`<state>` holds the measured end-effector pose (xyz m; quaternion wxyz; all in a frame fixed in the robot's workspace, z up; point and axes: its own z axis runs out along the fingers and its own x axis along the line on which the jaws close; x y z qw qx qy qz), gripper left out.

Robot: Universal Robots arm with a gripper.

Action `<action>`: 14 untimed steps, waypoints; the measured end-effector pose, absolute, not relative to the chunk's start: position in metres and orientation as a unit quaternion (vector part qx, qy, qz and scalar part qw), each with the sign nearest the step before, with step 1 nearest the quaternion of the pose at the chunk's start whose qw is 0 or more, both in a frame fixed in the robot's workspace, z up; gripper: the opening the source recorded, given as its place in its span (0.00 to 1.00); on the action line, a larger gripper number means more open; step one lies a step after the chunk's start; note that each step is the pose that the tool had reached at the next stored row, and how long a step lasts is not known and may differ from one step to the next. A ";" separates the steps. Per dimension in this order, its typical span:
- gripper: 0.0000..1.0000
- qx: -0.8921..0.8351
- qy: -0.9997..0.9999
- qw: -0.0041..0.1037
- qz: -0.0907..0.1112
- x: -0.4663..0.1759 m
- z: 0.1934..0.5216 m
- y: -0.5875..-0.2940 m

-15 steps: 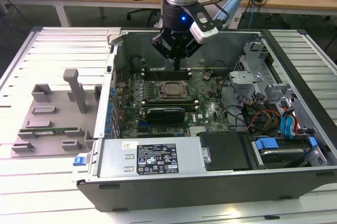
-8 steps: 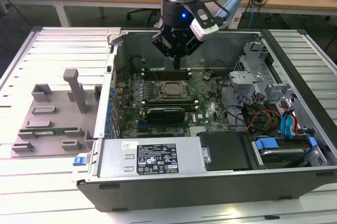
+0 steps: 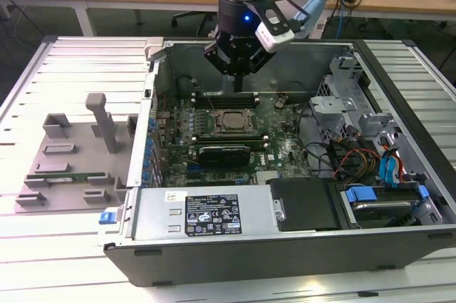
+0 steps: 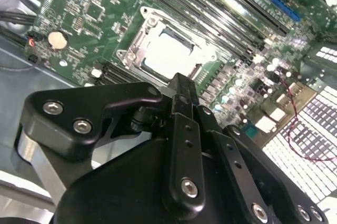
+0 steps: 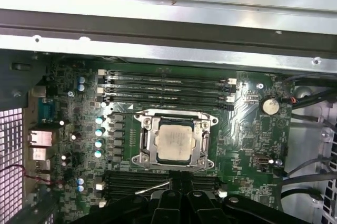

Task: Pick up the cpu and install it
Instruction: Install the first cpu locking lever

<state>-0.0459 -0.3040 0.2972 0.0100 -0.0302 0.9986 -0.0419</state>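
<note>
The cpu (image 5: 175, 143) is sitting squarely in the socket frame (image 5: 147, 147) mid-motherboard (image 5: 247, 124), while the gripper (image 3: 237, 78) is hovering above, fingers pressed together and holding nothing.

The cpu (image 5: 175, 144) is a small square chip with a silver-grey metal top, lying flat and face-up. It's sitting inside the metal socket frame (image 5: 147, 145) on the green motherboard (image 5: 247, 145), squared up with it.

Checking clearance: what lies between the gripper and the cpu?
Nothing: in the first wrist view, only bare socket frame separates the gripper from the cpu.
</note>
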 end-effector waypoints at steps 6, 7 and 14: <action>0.11 -0.030 0.999 0.010 -0.042 -0.057 0.297 -0.303; 0.11 -0.030 0.999 0.010 -0.042 -0.058 0.297 -0.303; 0.11 -0.030 0.999 0.010 -0.042 -0.066 0.297 -0.303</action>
